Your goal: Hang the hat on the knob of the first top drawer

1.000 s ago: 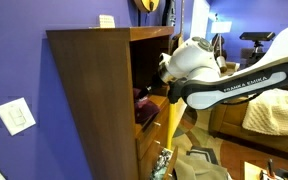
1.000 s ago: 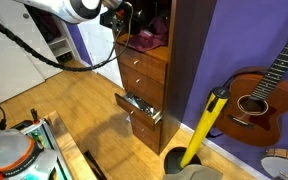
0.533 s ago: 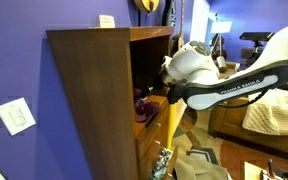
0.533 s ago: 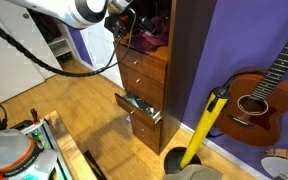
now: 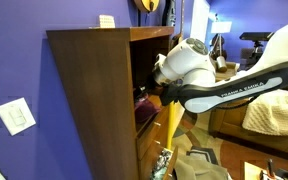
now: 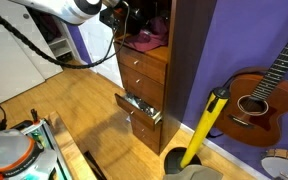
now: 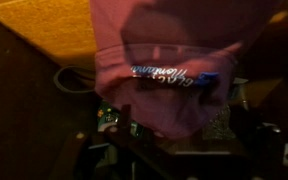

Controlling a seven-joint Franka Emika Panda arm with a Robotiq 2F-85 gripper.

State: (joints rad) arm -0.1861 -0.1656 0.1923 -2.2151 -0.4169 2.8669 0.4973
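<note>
A single maroon hat (image 7: 164, 60) fills the wrist view, hard against the gripper (image 6: 116, 18), with its lettered band running crosswise. I cannot tell whether the jaws pinch it. In an exterior view the gripper hovers by the cabinet (image 6: 184, 60), above the first top drawer (image 6: 140, 62), so the knob probably lies below. There is one hat and one arm.

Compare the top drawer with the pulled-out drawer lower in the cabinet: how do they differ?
In an exterior view, the top drawer is shut, its front flush with the cabinet, while the lower drawer juts out over the floor. The top drawer hides its contents; the lower drawer shows clutter inside. Both have orange-brown wooden fronts, lighter than the dark cabinet.
</note>
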